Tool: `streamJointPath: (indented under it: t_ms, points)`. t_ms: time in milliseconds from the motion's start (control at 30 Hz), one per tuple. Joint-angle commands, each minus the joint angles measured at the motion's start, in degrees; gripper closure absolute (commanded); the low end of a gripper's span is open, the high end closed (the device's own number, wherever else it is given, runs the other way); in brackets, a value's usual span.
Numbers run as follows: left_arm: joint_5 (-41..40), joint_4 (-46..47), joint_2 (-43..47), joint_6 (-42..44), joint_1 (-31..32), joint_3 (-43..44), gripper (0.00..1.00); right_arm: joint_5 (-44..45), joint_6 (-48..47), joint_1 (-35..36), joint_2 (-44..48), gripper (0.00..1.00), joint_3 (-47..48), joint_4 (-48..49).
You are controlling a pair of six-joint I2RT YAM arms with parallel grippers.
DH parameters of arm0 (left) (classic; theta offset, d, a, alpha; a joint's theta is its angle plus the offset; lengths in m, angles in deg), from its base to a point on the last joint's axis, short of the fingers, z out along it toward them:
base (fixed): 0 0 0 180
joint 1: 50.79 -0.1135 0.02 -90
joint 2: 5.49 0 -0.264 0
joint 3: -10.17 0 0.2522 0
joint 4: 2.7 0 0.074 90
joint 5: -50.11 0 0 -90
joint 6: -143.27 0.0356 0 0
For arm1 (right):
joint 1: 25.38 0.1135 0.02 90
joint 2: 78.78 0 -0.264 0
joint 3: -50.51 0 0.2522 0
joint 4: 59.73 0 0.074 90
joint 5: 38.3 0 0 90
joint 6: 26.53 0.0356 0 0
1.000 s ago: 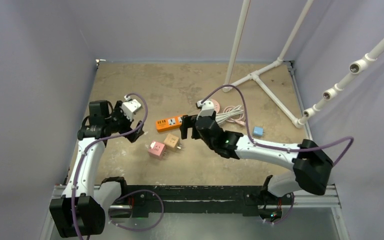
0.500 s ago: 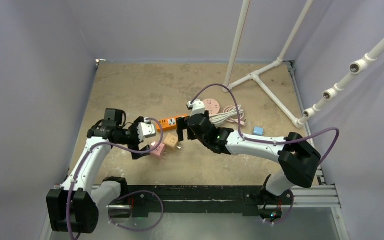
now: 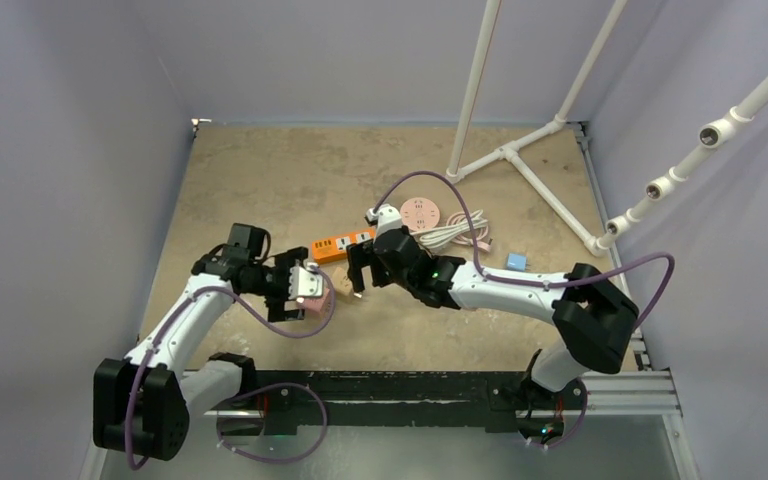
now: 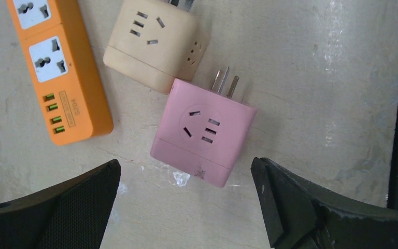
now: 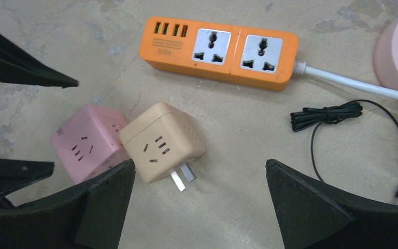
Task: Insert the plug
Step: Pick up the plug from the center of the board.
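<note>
A pink cube plug (image 4: 202,135) lies on the table with its prongs up and away from me. A tan cube plug (image 4: 153,44) touches it, and an orange power strip (image 4: 57,67) lies beside them. My left gripper (image 4: 184,168) is open and empty, hovering just above the pink cube's near edge. In the right wrist view the tan cube (image 5: 160,142) lies with its prongs toward my right gripper (image 5: 199,166), which is open and empty above it. The pink cube (image 5: 85,145) and the strip (image 5: 220,46) also show there. From above, both grippers (image 3: 300,293) (image 3: 358,275) flank the cubes.
A pink round socket hub (image 3: 420,212) with white cables (image 3: 455,235) lies behind the right gripper. A thin black cable (image 5: 342,119) lies right of the strip. A small blue cube (image 3: 516,262) sits further right. A white pipe frame (image 3: 550,200) stands at the back right.
My left gripper swung right and down from the table's left side to over the pink cube. My right gripper shifted left toward the tan cube. The plugs and the strip have not moved.
</note>
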Motion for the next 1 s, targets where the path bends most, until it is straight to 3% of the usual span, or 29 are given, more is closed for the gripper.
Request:
streamJointPath:
  t_ms: [0,300,367,500,600,700,733,967]
  points:
    - [-0.65,6.10,0.57,7.59,2.07,-2.11,0.01,-3.65,-0.82,0.28,2.84,0.01,0.29,-0.09]
    - [-1.64,5.02,-5.34,12.15,6.98,-1.28,0.01,-4.14,-1.14,0.12,7.19,0.01,-0.47,-1.15]
    - [-2.56,2.86,-6.35,14.56,7.87,-1.56,0.05,-4.17,-1.05,-0.13,8.13,0.01,-0.70,-2.71]
    - [-4.09,-0.25,-8.08,17.75,9.17,-1.58,0.26,-4.59,-0.54,-1.04,10.21,0.01,-1.76,-2.90]
    - [-3.46,-2.06,-8.13,18.92,9.42,-0.80,0.48,-5.37,-0.52,-1.96,11.71,0.01,-2.33,-2.84]
    - [-1.99,-2.46,-6.32,17.51,9.51,-0.23,0.91,-6.61,-0.84,-2.91,12.74,0.01,-2.47,-2.72]
    - [-1.44,-2.39,-4.37,16.50,9.51,-0.19,1.00,-7.31,-0.95,-3.16,13.10,0.01,-2.39,-2.73]
    - [4.08,-5.86,14.28,16.57,9.51,2.59,1.00,-18.53,-3.19,-6.80,17.60,0.01,0.65,-1.53]
